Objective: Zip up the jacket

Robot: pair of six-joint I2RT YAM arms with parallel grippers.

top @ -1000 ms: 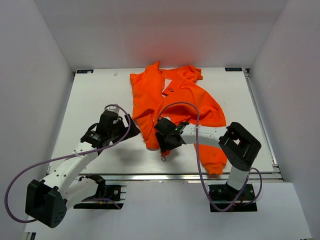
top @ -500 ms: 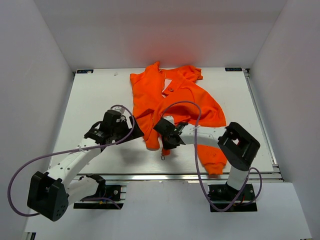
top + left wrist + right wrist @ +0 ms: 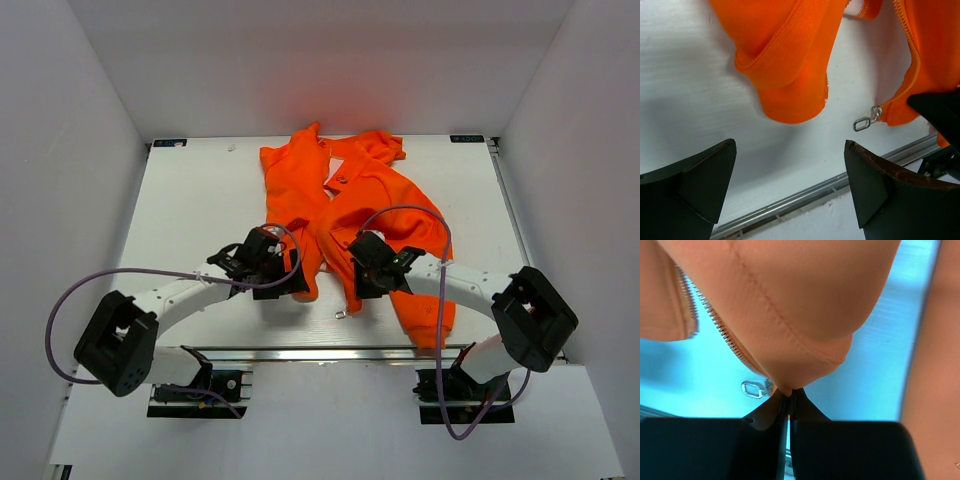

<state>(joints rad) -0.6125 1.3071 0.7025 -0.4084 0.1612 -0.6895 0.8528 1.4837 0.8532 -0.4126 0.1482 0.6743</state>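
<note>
The orange jacket (image 3: 345, 195) lies unzipped on the white table, its two front panels parted at the bottom. My right gripper (image 3: 357, 288) is shut on the bottom corner of the right panel; in the right wrist view the right gripper (image 3: 789, 395) pinches the jacket (image 3: 790, 305) just beside the silver zipper pull (image 3: 752, 389) and the zipper teeth (image 3: 715, 320). My left gripper (image 3: 297, 284) stands open by the left panel's lower end. In the left wrist view the left gripper (image 3: 790, 144) holds nothing, the jacket (image 3: 790, 75) lies ahead of it, and the zipper pull (image 3: 865, 120) shows at the right.
A metal rail (image 3: 380, 352) runs along the table's near edge, close below both grippers, and the rail (image 3: 790, 205) also shows in the left wrist view. White walls enclose the table on three sides. Purple cables (image 3: 120, 275) loop over both arms.
My right gripper shut on the right panel's bottom corner and carried it right, parting the two panels. My left arm swung right to the left panel's lower end, still open.
</note>
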